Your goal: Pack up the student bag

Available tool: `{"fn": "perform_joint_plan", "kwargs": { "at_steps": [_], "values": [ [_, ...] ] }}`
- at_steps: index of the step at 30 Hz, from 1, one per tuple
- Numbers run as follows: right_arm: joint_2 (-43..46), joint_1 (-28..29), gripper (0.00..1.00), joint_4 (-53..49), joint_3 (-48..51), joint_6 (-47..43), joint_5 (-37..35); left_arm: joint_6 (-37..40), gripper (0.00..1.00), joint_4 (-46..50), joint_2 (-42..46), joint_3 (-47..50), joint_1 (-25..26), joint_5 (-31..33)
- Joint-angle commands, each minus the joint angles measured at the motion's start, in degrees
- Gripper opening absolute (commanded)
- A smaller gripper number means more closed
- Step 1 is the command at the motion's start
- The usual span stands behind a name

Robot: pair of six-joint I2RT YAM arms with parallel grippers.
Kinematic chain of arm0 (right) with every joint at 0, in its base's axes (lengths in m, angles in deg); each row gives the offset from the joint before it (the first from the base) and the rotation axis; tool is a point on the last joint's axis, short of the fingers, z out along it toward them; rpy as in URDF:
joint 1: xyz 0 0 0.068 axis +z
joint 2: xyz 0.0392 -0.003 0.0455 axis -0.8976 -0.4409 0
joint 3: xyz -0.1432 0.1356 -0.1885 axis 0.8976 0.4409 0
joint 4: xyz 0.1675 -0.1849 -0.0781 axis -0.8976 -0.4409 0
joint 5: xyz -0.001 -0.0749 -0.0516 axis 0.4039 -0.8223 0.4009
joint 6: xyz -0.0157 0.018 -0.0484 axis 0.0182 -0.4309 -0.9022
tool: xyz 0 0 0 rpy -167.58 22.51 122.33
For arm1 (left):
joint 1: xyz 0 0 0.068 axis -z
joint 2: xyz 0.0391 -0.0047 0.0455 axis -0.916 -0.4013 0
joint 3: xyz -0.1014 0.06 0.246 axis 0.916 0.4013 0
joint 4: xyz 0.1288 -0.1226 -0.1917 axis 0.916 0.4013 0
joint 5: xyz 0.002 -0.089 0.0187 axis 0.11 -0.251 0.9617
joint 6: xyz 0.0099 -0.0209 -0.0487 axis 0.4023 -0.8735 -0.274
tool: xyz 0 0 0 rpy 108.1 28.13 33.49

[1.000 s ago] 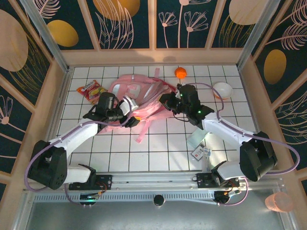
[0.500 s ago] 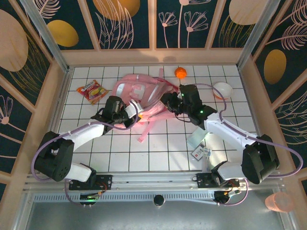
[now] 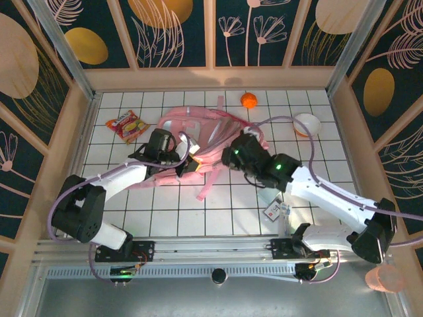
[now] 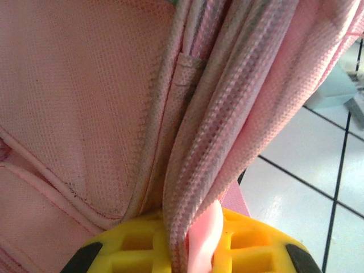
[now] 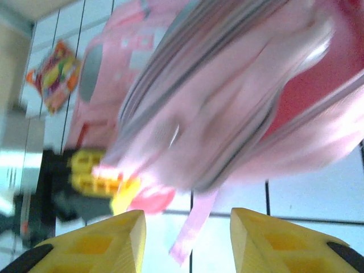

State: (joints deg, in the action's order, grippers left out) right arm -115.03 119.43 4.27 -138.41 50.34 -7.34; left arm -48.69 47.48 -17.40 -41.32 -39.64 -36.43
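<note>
From above, the student bag (image 3: 192, 122) lies at the surface's far middle, the left pincer (image 3: 191, 161) newly clamped on its near edge; the left wrist view confirms its fabric pinched; the right wrist view shows the right pincer (image 5: 186, 222) now apart, released, likely free to fetch items.

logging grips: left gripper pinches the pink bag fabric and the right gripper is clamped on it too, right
Not quite. The left gripper does pinch the student bag, but the right gripper is open and holds nothing; the right wrist view shows it.
</note>
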Motion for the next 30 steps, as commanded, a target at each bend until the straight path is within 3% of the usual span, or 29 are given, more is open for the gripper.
{"fn": "perform_joint_plan", "kwargs": {
  "at_steps": [1,10,18,24,30],
  "values": [
    [-2.8,5.7,0.43,-1.5,1.6,-1.6,-6.1,-6.8,0.00,2.7,-2.0,-3.5,0.4,-5.9],
    [-17.0,1.7,0.47,10.1,0.7,-8.0,-2.0,-8.5,0.00,4.1,-3.8,-6.1,0.1,-8.8],
    [-21.1,-3.3,0.46,14.3,0.5,-14.1,-2.0,-8.3,0.00,4.3,-3.1,-6.1,-0.2,-9.9],
    [-20.1,-5.9,0.29,18.2,2.3,-17.9,-0.3,-8.4,0.00,4.1,-3.1,-6.1,-0.2,-11.0],
    [-21.0,-7.6,0.15,14.8,1.0,-17.8,-4.5,-8.3,0.00,4.1,-2.9,-6.0,-0.2,-10.9]
  ]
}}
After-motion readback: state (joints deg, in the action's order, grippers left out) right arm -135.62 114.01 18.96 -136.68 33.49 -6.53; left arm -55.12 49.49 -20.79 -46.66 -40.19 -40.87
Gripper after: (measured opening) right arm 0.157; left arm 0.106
